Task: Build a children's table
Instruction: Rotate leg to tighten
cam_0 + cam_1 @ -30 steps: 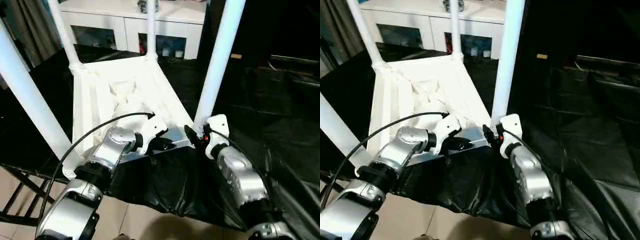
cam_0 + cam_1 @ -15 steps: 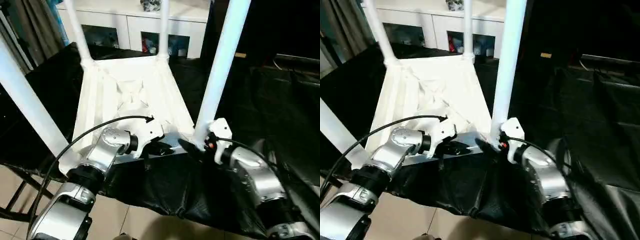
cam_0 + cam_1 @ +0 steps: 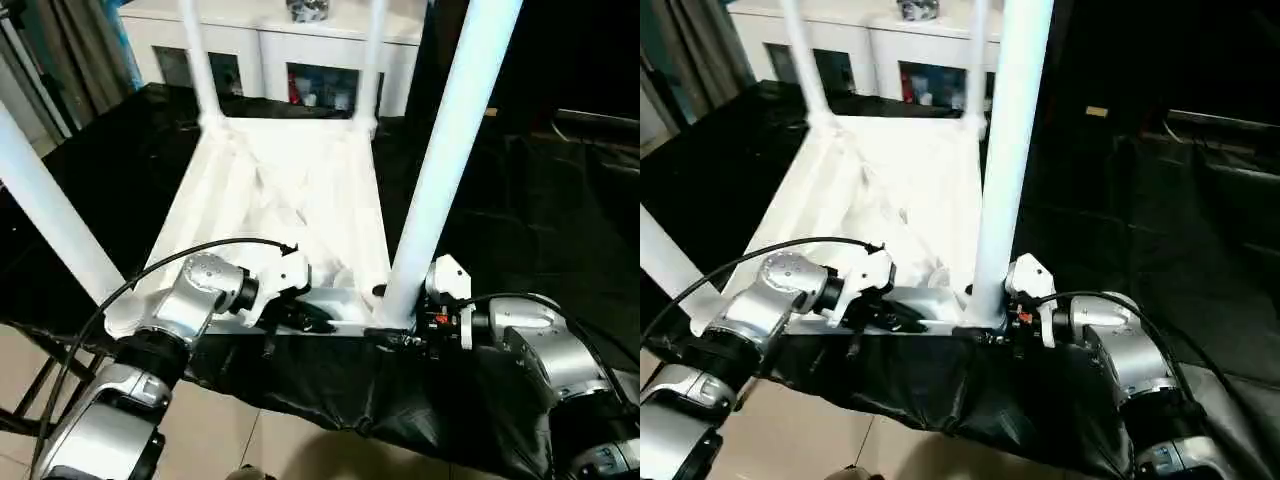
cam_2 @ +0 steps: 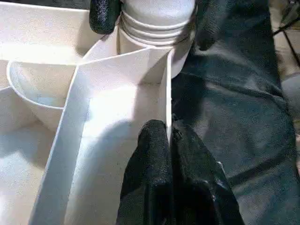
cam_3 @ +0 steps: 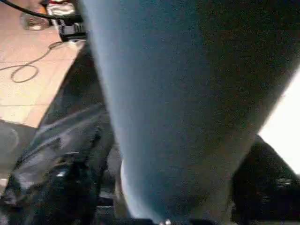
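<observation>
Head views:
- Lying upside down on black sheeting (image 3: 330, 390): tabletop (image 3: 290, 190), ribbed underside up, 4 legs rising from the corner sockets.
- Reaching in from the left with elbow bent: left gripper (image 3: 300, 318), meeting the tabletop's near edge between the 2 near legs.
- Reaching in from the right, forearm lying low over the sheeting: right gripper (image 3: 400, 335), set at the base of the near right leg (image 3: 440, 160).
- Standing beyond the far edge: white cabinet (image 3: 300, 60). Showing below the near edge: tiled floor (image 3: 215, 440).

Left wrist view:
- Closing on a thin upright rib (image 4: 167, 93) of the tabletop, 1 finger on each face: fingers (image 4: 150, 159).
- Sitting just beyond the rib: corner socket (image 4: 157, 28), with 2 black fingers of the right gripper on either side of it.

Right wrist view:
- Rising close ahead: near right leg, with 1 dark finger (image 5: 70, 183) on each side. Cannot tell whether touching it.
</observation>
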{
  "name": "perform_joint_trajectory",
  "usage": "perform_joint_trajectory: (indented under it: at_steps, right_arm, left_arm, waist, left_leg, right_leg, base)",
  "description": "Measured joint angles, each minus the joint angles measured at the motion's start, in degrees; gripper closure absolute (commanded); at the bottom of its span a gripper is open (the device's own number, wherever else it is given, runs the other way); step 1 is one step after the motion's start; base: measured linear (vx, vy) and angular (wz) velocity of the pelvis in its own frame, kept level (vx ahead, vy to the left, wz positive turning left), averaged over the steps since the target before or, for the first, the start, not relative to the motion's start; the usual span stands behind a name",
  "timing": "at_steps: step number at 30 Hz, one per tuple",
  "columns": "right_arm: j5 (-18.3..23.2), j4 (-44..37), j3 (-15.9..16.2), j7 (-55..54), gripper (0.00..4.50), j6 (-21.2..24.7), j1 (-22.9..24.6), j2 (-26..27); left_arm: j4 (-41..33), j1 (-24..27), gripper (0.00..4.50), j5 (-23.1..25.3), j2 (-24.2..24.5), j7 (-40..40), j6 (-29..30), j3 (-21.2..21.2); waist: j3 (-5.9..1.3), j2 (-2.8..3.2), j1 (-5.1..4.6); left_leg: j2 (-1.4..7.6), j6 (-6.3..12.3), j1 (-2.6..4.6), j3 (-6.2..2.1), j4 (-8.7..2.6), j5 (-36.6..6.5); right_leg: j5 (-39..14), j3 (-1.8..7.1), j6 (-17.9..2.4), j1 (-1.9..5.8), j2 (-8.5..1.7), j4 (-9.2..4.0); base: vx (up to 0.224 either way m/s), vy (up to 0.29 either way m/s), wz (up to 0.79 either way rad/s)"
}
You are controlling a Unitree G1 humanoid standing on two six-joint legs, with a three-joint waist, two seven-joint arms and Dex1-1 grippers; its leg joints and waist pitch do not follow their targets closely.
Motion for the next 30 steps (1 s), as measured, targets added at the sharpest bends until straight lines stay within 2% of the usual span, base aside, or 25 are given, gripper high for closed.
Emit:
perform_joint_trajectory:
  at_steps: [6, 14, 17, 21, 24, 30]
  right_arm:
    - [0.09, 0.35, 1.51, 4.02, 1.78, -0.24, -0.79, -0.86]
    - [0.15, 0.20, 0.98, 2.14, 1.84, 0.17, -0.18, 0.37]
    - [-0.17, 0.02, -1.09, -4.44, 1.84, 0.74, 1.11, 2.48]
    - [-2.12, 0.25, -5.47, -20.96, 1.85, 2.11, 2.35, 8.36]
    - [-4.30, 0.36, -9.35, -36.60, 1.85, 4.20, 2.25, 15.20]
    - [-5.69, -0.12, -12.07, -49.81, 1.85, 5.34, 2.12, 20.83]
  left_arm:
    - [0.02, 0.21, 4.50, -0.37, 0.86, -2.78, -0.91, -0.45]
    - [0.26, 0.22, 4.50, -0.26, 0.81, -1.72, -0.91, -0.38]
    - [0.71, 0.16, 4.50, 0.32, 0.17, 2.07, -0.29, 0.31]
    - [1.61, -0.59, 4.50, 1.58, -2.78, 11.03, 3.37, 1.94]
    - [1.52, -1.05, 4.50, 3.16, -6.43, 18.92, 6.96, 3.03]
    - [-0.05, -0.56, 4.50, 4.39, -9.62, 25.12, 9.80, 3.01]
  waist:
    - [0.01, -0.02, 0.49]
    - [0.01, -0.02, 0.44]
    - [0.00, -0.02, 0.15]
    - [0.00, -0.08, -1.05]
    - [-0.01, -0.08, -1.44]
    - [-0.23, 0.24, -1.65]
  left_leg:
    - [0.01, 0.00, -0.02, 0.00, 0.01, 0.00]
    - [0.03, 0.00, 0.02, 0.00, 0.06, 0.00]
    - [0.05, -0.02, 0.11, 0.01, 0.17, 0.01]
    - [0.04, -0.03, 0.24, 0.00, 0.21, 0.02]
    - [0.03, -0.03, 0.35, -0.02, 0.23, 0.02]
    - [-0.10, -0.03, 0.35, -0.06, 0.10, 0.02]
  right_leg:
    - [0.00, -0.01, 0.00, -0.01, 0.00, 0.01]
    - [0.00, -0.01, -0.01, 0.00, 0.00, 0.08]
    - [0.03, 0.02, -0.05, 0.05, 0.00, 0.15]
    - [-0.09, 0.04, 0.15, 0.13, 0.00, 0.12]
    - [-0.10, 0.04, 0.18, 0.18, 0.00, 0.11]
    - [-0.12, 0.11, 0.22, 0.27, -0.02, -0.09]
  base:
    - [0.000, 0.000, 0.00]
    - [0.000, 0.000, 0.00]
    - [0.000, 0.000, 0.00]
    - [0.000, 0.000, 0.00]
    - [0.000, 0.000, 0.00]
    - [0.000, 0.000, 0.00]
